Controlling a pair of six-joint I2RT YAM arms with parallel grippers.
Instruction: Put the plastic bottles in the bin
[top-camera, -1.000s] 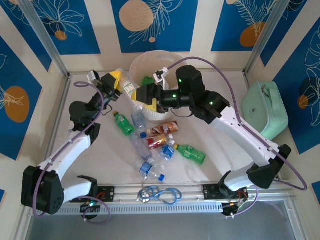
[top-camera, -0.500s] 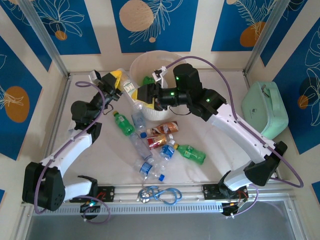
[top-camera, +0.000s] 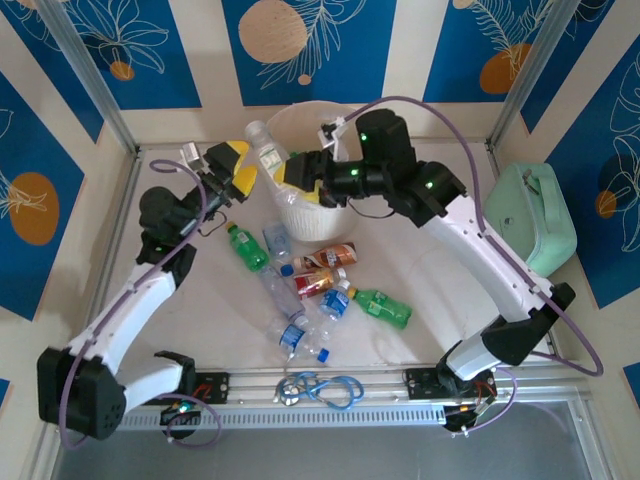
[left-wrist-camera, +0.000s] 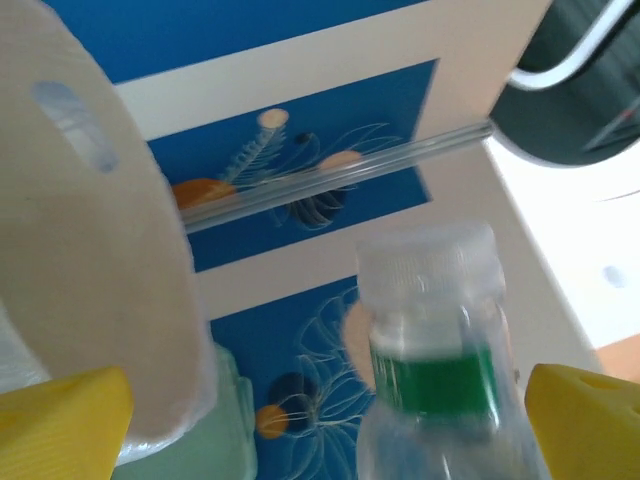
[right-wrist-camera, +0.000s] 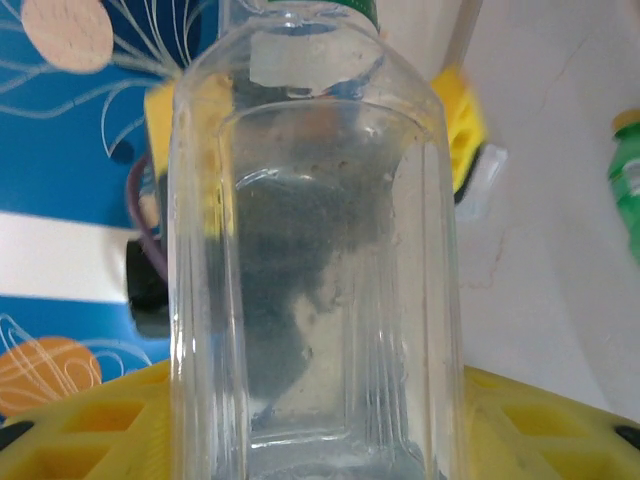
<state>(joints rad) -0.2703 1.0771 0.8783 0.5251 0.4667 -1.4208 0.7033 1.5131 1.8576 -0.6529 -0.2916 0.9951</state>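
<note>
Loose bottles (top-camera: 318, 283), seemingly against bin (top-camera: 300, 217).

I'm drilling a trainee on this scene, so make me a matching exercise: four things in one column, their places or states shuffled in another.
1 clear green-labelled bottle
2 mint-green case
3 white bin
4 left gripper

A jaws open, just left of the bin
B right edge of the table
C held by the right gripper
D far middle of the table

Pairs: 1-C, 2-B, 3-D, 4-A
</note>
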